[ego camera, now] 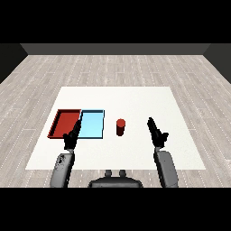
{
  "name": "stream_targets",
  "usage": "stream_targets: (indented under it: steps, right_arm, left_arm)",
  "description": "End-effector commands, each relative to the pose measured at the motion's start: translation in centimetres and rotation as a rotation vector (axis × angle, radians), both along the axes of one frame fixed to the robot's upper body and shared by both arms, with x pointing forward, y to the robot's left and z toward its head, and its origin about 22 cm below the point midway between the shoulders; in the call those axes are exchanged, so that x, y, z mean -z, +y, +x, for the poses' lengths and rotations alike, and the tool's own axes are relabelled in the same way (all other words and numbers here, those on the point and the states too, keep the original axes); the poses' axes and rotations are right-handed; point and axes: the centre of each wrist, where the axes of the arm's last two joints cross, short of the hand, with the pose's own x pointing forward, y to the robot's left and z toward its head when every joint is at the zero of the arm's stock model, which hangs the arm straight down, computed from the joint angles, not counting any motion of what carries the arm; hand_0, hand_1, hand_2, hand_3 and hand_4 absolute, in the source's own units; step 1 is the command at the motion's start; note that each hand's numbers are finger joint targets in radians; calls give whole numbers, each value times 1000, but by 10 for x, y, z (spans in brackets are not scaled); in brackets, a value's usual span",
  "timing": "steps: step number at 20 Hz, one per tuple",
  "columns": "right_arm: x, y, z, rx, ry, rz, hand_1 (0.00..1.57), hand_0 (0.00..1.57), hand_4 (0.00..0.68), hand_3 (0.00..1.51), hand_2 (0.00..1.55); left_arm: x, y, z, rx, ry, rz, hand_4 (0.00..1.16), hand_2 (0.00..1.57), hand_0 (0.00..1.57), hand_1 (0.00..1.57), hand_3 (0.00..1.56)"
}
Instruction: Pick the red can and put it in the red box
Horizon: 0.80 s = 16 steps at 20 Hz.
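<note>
Both hands, left (71,139) and right (157,133), are held open; the can (120,127) could be knocked over if bumped.

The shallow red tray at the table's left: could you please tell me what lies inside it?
Nothing shows inside the shallow red tray; only its near right corner is covered by the left hand.

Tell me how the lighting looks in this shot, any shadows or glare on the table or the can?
Head view: light is even and flat, with no glare on the white table. The red can is brighter on top and darker down its side, with no clear cast shadow. Both the red tray and the light blue tray look evenly lit. The left hand and right hand read as dark shapes.
</note>
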Motion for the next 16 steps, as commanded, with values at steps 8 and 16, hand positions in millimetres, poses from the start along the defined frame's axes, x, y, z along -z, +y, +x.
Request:
stream_targets:
  steps: [8,16]
  right_arm:
    - [-26,-9,20,23,-292,14,0,0,0,0,0]
    - [-12,-19,15,-13,-329,27,0,0,0,0,0]
  left_arm:
    - [-40,-9,13,1,-440,-112,0,0,0,0,0]
    - [-28,0,6,23,-502,-106,0,0,0,0,0]
